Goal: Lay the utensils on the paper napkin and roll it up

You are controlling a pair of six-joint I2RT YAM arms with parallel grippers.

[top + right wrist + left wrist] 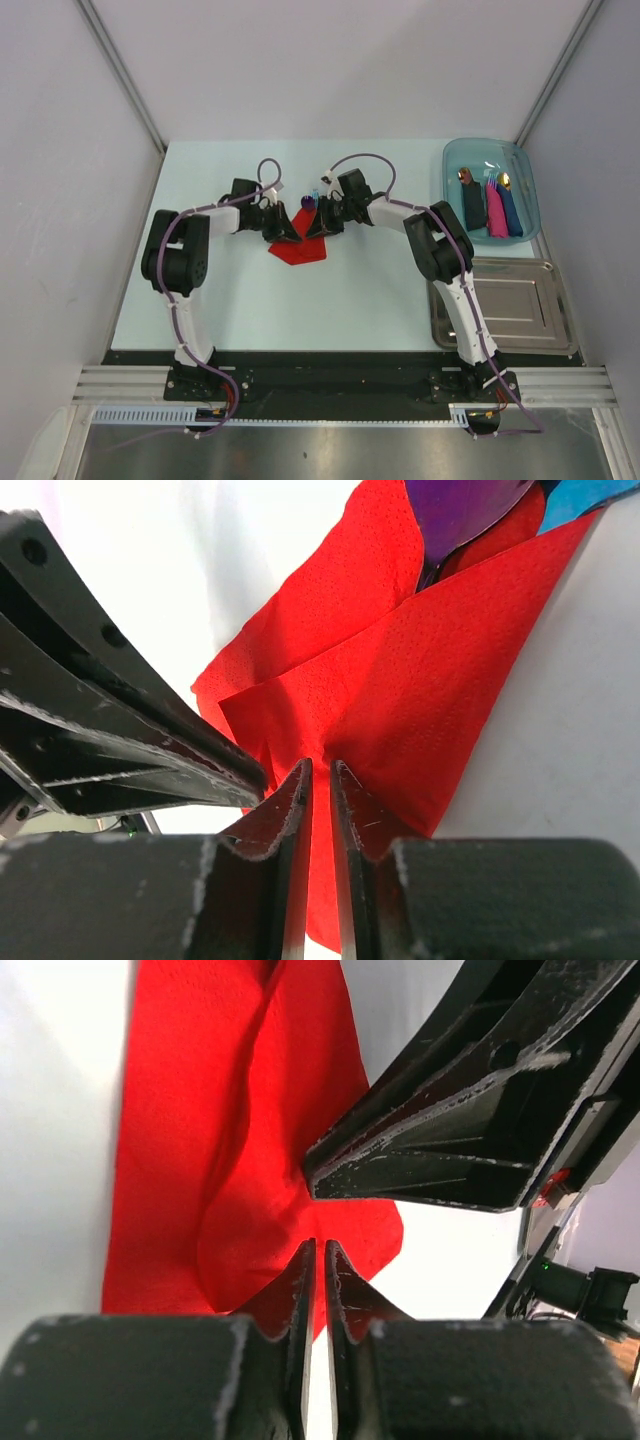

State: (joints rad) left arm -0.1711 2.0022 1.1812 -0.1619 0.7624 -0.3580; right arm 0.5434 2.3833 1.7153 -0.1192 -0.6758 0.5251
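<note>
The red paper napkin [297,250] lies creased mid-table, partly folded over the utensils. The purple spoon bowl [307,202] and the tip of the bright blue utensil [315,192] poke out at its far end. They also show at the top of the right wrist view, the spoon bowl [460,510] and the blue utensil [590,495]. My left gripper [320,1245] is shut, empty, at the napkin's [200,1160] near edge. My right gripper [320,765] is shut on a fold of the napkin [420,680], where creases meet. The two grippers face each other, almost touching, left [285,228] and right [318,224].
A clear blue bin [455,165] at the back right holds black, pink and blue napkin rolls [492,208] with spoon heads poking out. A metal tray [510,305] lies at the right, beside my right arm. White walls close in the table on three sides.
</note>
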